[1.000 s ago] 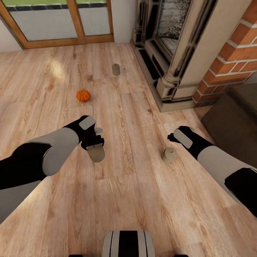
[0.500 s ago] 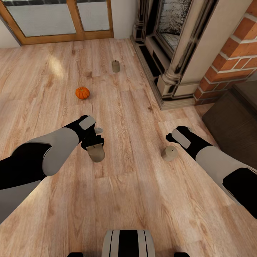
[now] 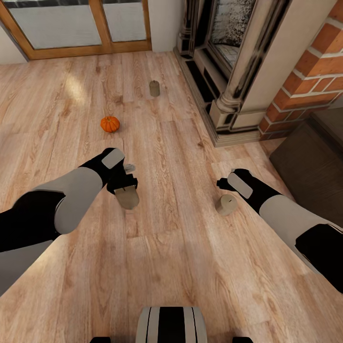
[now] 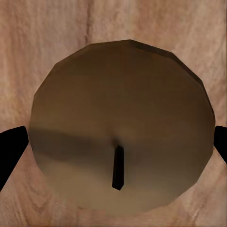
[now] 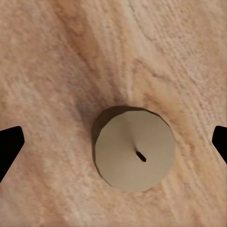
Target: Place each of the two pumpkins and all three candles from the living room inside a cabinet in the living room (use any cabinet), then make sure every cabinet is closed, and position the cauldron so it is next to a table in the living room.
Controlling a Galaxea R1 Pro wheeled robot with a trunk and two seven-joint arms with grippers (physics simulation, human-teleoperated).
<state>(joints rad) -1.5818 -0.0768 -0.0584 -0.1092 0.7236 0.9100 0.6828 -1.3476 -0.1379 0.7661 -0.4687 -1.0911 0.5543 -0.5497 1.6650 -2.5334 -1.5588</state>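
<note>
My left gripper [image 3: 125, 188] is shut on a tan candle [image 3: 127, 197]; in the left wrist view that candle [image 4: 118, 127] sits between the two black fingertips [image 4: 12, 153]. My right gripper [image 3: 225, 186] hangs open just above a second candle [image 3: 226, 205] standing upright on the plank floor. In the right wrist view this candle [image 5: 135, 153] lies between the wide-apart fingertips [image 5: 9, 146], which do not touch it. A third candle [image 3: 154, 88] stands farther off near the fireplace. An orange pumpkin [image 3: 110, 124] rests on the floor beyond my left hand. The dark-brown cabinet [image 3: 309, 162] is at the right edge.
An ornate stone fireplace surround [image 3: 228, 71] and a red brick chimney [image 3: 309, 81] rise at the right. Wood-framed glass doors [image 3: 76, 28] close off the far side. My base [image 3: 171, 324] shows at the bottom edge.
The view shifted slightly a second ago. My left arm has risen a little with its candle. My right gripper has edged left, closer over the floor candle.
</note>
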